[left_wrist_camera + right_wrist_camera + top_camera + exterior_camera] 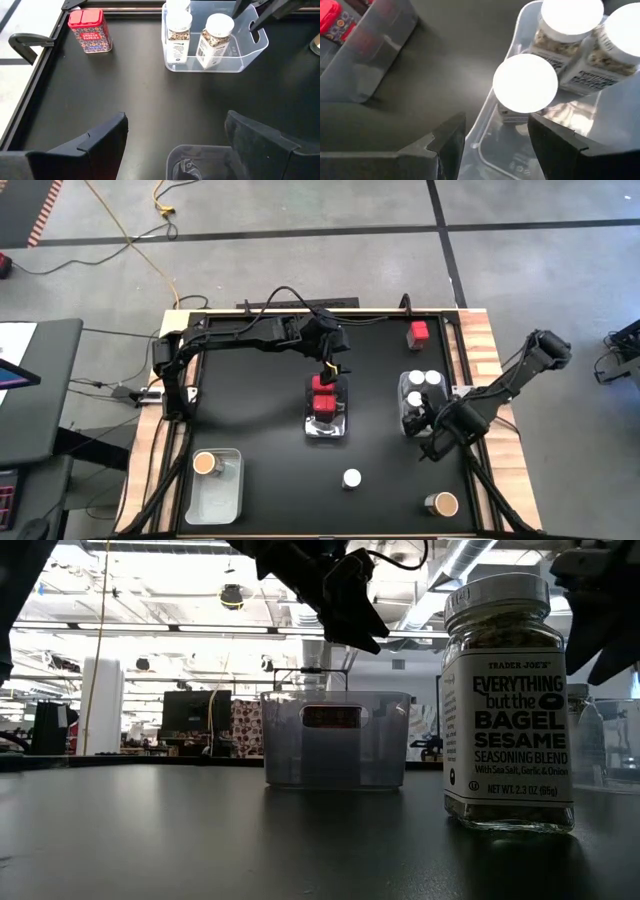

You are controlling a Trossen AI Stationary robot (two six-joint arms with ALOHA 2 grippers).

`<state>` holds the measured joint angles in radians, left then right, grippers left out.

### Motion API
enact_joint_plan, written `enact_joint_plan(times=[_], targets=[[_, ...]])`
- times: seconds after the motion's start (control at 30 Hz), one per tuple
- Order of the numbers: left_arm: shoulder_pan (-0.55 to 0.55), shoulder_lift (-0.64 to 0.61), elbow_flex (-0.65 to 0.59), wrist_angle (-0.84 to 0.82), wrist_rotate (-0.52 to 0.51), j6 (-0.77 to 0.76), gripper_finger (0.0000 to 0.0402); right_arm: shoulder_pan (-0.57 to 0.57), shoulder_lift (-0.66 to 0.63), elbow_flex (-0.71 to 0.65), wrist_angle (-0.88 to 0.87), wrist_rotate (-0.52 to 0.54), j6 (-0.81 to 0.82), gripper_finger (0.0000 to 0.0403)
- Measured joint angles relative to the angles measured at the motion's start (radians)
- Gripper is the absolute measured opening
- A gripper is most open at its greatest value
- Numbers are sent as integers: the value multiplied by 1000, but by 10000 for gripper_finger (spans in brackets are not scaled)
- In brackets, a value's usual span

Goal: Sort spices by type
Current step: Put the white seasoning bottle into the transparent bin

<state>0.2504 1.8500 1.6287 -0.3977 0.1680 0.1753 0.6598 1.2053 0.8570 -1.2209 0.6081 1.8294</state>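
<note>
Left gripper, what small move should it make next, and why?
Probably swing toward the loose red tin and line up over it. The left gripper hangs open and empty above the centre bin, which already holds red tins, while that one tin stands alone on the table, outside any bin.
</note>
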Motion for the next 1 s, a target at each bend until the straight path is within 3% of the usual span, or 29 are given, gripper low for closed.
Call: enact_joint_plan(times=[0.6, 1.0], targets=[[0, 0, 0, 0, 0, 0, 320, -75, 0, 0, -22, -91, -58, 239], [0, 0, 0, 0, 0, 0, 320, -171, 0, 0, -5, -86, -259, 239]])
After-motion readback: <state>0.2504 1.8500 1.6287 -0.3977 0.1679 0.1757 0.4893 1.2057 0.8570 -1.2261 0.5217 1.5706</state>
